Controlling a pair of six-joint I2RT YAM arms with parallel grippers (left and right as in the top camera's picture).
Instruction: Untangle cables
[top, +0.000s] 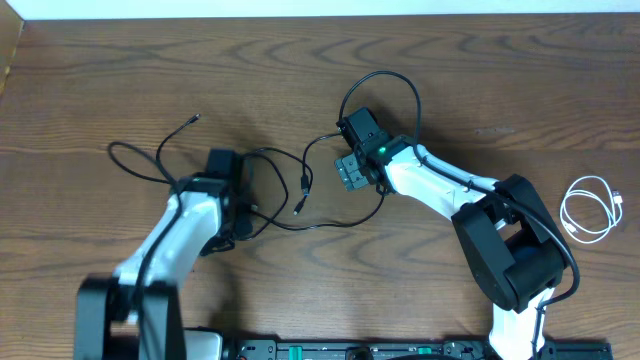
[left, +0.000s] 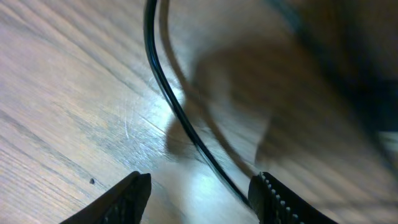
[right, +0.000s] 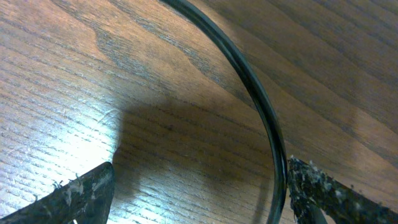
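Note:
Several thin black cables (top: 275, 215) lie tangled on the wooden table between my two arms, with small plug ends at the middle (top: 304, 182) and upper left (top: 194, 119). My left gripper (top: 235, 200) hovers low over the left part of the tangle. In the left wrist view it (left: 202, 186) is open, and a black cable (left: 180, 118) runs between the fingers, close to the right one (left: 273, 199). My right gripper (top: 352, 172) is open (right: 199, 177) over a cable loop (right: 261, 106) that passes just inside its right finger (right: 317, 190). A short white cable (top: 590, 208) lies coiled at the far right.
The table's far edge (top: 320, 12) meets a white wall. The arm bases and a black rail (top: 350, 350) line the near edge. A thicker black wire (top: 385, 85) arcs above the right wrist.

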